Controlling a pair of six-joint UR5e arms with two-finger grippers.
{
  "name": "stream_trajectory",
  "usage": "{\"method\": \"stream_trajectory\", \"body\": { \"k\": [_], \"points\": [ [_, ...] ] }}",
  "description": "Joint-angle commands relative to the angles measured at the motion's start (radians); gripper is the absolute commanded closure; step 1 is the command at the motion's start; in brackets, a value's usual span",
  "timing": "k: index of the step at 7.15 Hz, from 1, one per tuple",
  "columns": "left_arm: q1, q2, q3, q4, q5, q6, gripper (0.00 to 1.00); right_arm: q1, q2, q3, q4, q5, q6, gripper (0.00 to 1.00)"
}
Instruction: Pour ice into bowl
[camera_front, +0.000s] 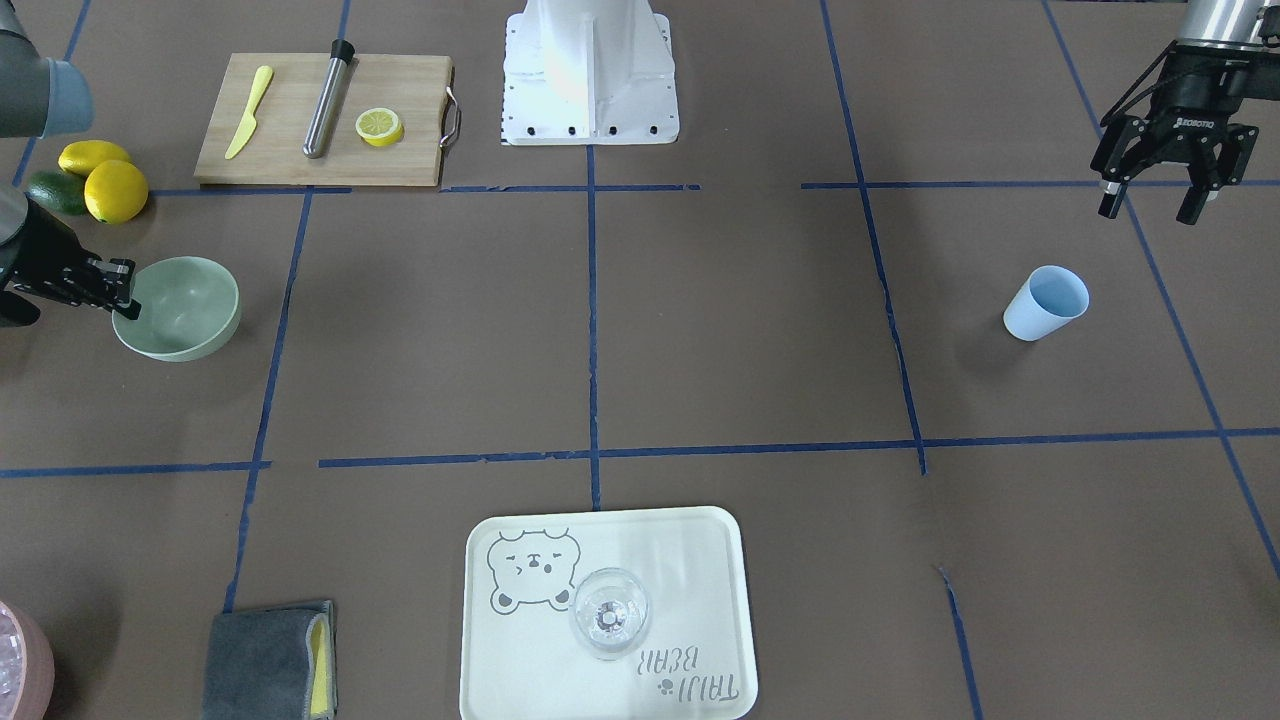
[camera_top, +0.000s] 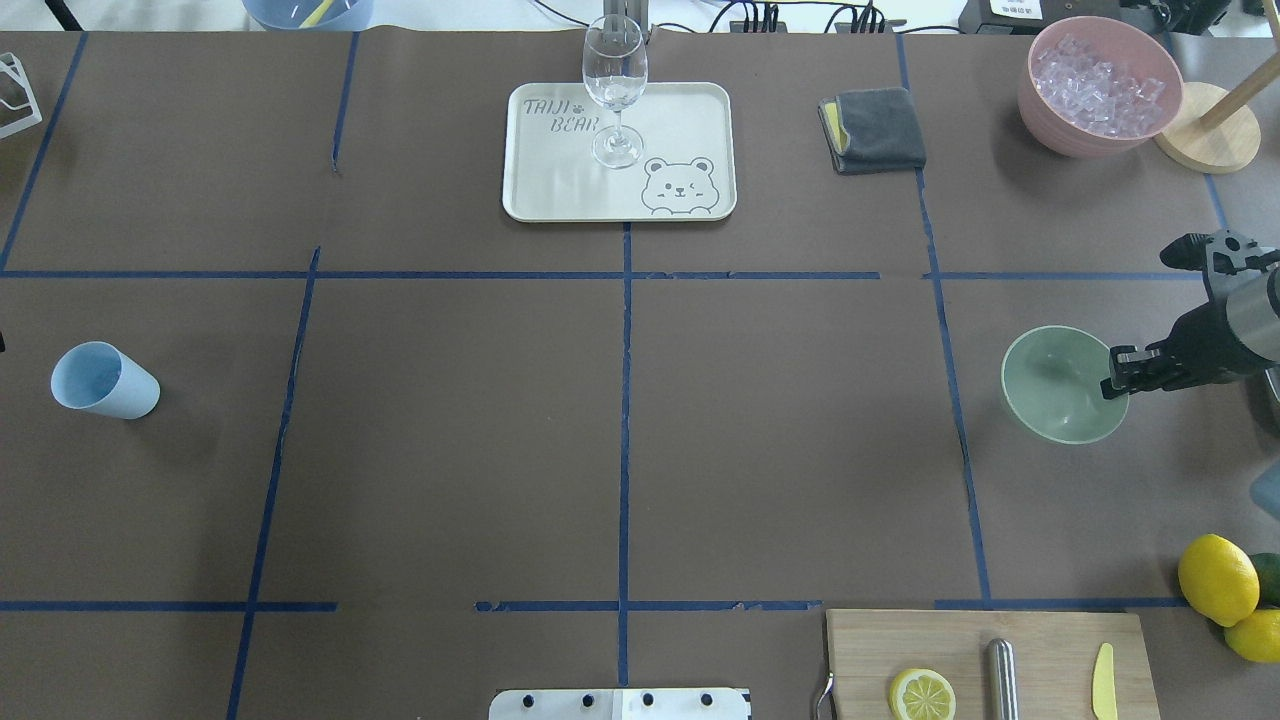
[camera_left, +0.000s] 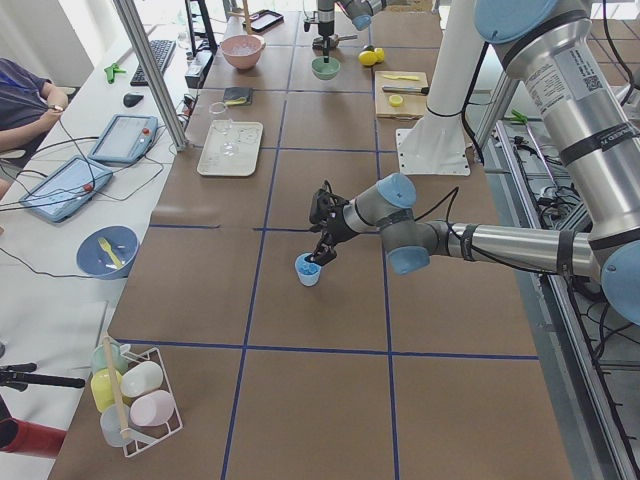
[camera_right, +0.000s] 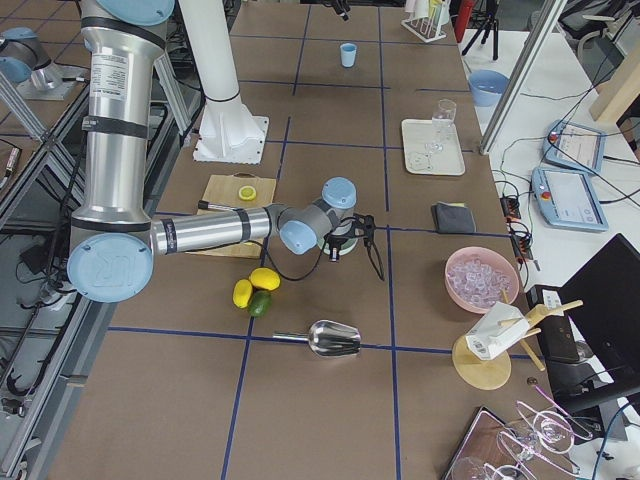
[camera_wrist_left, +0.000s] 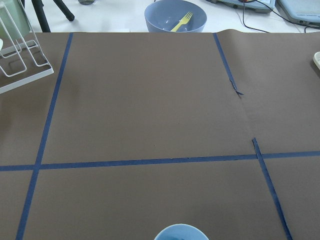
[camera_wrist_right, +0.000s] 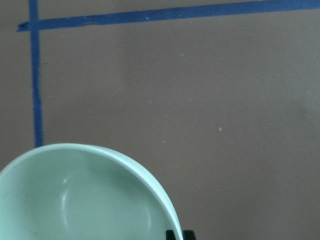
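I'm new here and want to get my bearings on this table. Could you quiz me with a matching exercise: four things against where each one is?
Things:
1. glass
2. lemon half
3. ice
4. green bowl

Places:
A. in the pink bowl
B. at the tip of the right gripper
C. on the tray
D. on the wooden board

Pairs: 1-C; 2-D; 3-A; 4-B

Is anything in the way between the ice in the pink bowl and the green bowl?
No, nothing visible. Between the ice in the pink bowl and the green bowl there is only brown table and a blue tape line. The right pincer grips the green bowl's rim from above.
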Motion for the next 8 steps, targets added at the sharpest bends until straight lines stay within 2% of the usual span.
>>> {"method": "stream_trajectory", "body": {
  "k": [1,4,5,7,8],
  "points": [
    [0.073,0.015,0.0,-0.003,0.09,-0.046,0.0,0.027,0.038,0.083,-0.002,0.075,0.111,1.0],
    [0.356,0.084,0.017,-0.052,0.349,-0.268,0.0,0.024,0.21,0.096,-0.013,0.133,0.372,1.0],
    [0.472,0.086,0.055,-0.052,0.477,-0.37,0.0,0.001,0.266,0.094,-0.013,0.133,0.461,1.0],
    [0.641,0.072,0.16,-0.052,0.718,-0.509,0.0,-0.086,0.383,0.096,-0.064,0.104,0.599,1.0],
    [0.653,0.045,0.188,-0.052,0.762,-0.512,0.0,-0.128,0.447,0.097,-0.119,0.068,0.636,1.0]
  ]
}}
